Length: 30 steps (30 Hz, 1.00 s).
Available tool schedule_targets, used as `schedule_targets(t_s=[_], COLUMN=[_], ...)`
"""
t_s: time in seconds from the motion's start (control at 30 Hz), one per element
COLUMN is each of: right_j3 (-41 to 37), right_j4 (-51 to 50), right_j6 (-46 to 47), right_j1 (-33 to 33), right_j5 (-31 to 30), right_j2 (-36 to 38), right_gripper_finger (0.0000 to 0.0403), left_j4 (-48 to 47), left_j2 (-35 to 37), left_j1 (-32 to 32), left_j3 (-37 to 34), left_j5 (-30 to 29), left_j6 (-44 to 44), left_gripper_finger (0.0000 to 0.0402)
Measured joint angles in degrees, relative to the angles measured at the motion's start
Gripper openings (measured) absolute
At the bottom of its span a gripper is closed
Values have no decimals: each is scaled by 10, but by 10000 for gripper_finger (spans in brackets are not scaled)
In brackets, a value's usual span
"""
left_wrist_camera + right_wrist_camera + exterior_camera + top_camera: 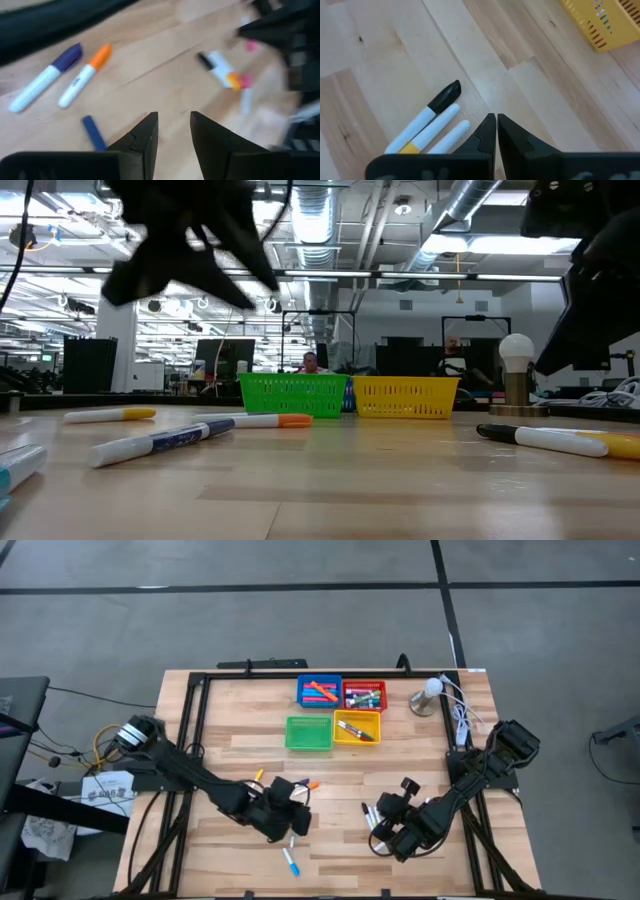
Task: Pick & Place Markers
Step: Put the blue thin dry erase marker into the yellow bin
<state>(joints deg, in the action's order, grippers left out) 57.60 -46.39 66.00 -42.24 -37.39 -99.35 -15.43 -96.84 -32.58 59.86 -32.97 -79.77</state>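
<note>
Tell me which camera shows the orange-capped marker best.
The left wrist view: the orange-capped marker lies whole and near, beside a purple-capped marker. The low view shows it side-on; the high view only its orange tip. The right wrist view misses it.

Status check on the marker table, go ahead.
Left gripper open, empty, above loose markers. Right gripper shut, empty, beside black-capped marker. Green tray empty. No obstruction seen.

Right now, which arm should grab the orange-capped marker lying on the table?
Left. The left gripper is open, with the orange-capped marker just ahead; the right gripper is shut, over by a black-capped marker.
</note>
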Motion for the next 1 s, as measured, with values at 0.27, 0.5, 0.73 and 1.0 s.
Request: schedule_targets(t_s=[0.27,0.5,0.73,1.0], right_j3=[0,0,0,0], right_j4=[-28,-31,-29,-23], right_j6=[4,4,4,4], right_j1=[-13,-7,0,4], right_j5=[15,14,14,8], right_j2=[0,0,0,0], right_gripper_finger=[9,9,8,9], left_j4=[-1,-31,-38,-46], left_j2=[-66,-73,-73,-73], left_j1=[-11,-11,-4,12], left_j3=[0,0,0,0], left_j5=[-15,27,38,52], left_j6=[-22,-31,-39,-58], left_gripper_finger=[113,113,113,113])
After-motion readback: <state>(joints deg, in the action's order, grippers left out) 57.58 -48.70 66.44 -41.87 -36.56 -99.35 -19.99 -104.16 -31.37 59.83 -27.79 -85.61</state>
